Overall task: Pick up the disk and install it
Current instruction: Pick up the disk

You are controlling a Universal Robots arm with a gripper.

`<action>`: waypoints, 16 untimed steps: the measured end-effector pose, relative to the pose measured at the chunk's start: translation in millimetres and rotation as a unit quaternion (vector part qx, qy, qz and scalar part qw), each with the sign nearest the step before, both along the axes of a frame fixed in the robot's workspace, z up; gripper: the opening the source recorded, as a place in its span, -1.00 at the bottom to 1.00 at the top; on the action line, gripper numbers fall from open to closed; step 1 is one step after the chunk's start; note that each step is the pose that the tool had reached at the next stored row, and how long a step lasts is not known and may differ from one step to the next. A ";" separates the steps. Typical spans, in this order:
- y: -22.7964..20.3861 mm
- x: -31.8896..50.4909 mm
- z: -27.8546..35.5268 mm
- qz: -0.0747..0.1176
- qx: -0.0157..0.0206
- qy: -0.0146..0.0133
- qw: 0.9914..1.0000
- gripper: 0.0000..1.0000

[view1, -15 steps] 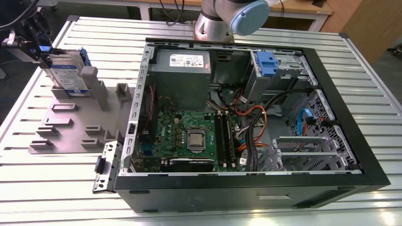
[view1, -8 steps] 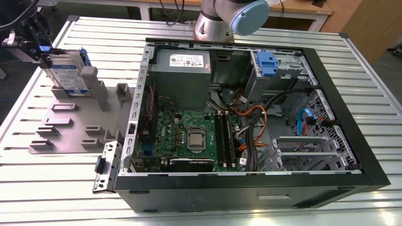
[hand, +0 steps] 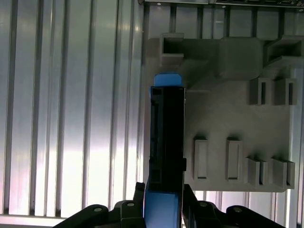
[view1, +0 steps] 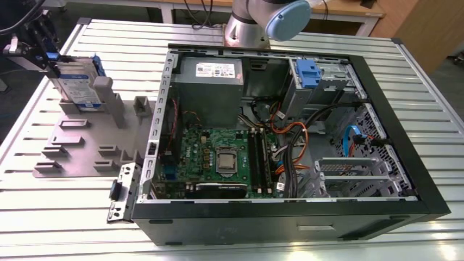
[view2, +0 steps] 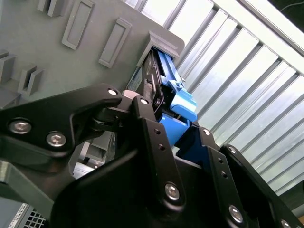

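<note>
Gripper: the fingers are drawn in on either side of the blue-framed end of the disk. No gap shows between finger and frame in both wrist views, so it is judged to be clamped on the disk, though firm contact cannot be confirmed.

Disk: it stands on edge in a slot of the grey holder. Its long axis runs straight away from the gripper, in line with the fingers. Whether its lower edge is seated in the slot or raised is hard to tell.

Position: in the exterior view the disk sits at about 4 o'clock from the gripper. Holder and disk lie at roughly 10 o'clock from the open computer case, the holder right beside it, on the slatted table.
</note>
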State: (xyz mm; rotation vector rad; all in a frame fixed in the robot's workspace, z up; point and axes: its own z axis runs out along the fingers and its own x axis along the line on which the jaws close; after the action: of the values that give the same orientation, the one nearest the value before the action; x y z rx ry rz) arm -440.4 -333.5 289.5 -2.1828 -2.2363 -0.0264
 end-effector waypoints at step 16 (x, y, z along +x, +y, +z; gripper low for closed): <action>-2.2 0.0 -0.2 0.000 -0.002 0.000 1.000 -0.19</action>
State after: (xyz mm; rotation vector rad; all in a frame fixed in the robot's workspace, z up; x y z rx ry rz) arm -440.4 -335.7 289.2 -2.1846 -2.2380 -0.0222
